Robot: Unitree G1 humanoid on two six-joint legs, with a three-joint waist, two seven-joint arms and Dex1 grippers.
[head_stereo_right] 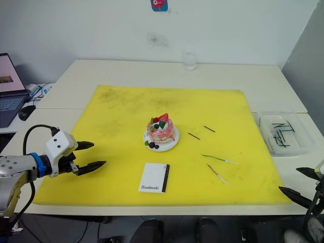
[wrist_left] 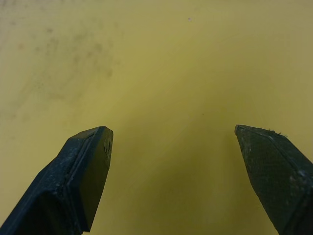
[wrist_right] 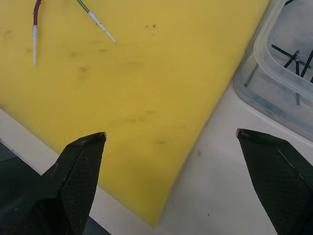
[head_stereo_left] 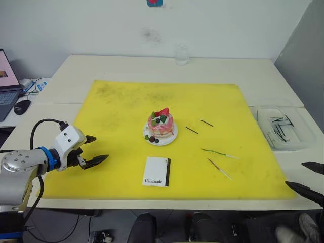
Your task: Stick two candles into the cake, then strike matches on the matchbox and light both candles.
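Note:
The pink-and-white cake [head_stereo_left: 161, 125] stands on its small white plate [head_stereo_left: 169, 138] at the middle of the yellow mat [head_stereo_left: 126, 111]. In front of it lies the white matchbox [head_stereo_left: 156, 171]. Right of the matchbox lie the green candle [head_stereo_left: 219, 153] and the dark red candle [head_stereo_left: 218, 168], their pale ends also in the right wrist view as green candle [wrist_right: 96, 20] and red candle [wrist_right: 34, 34]. Two short dark matches [head_stereo_left: 192, 130] [head_stereo_left: 206, 123] lie right of the cake. My left gripper [head_stereo_left: 94, 150] is open over the mat's left edge. My right gripper [head_stereo_left: 310, 178] is open at the mat's front right corner.
A clear plastic tray [head_stereo_left: 281, 127] holding several dark sticks sits right of the mat. A glass [head_stereo_left: 181, 55] stands at the table's far side. A laptop [head_stereo_left: 6, 83] and a mouse [head_stereo_left: 22, 107] are on the side table at the left.

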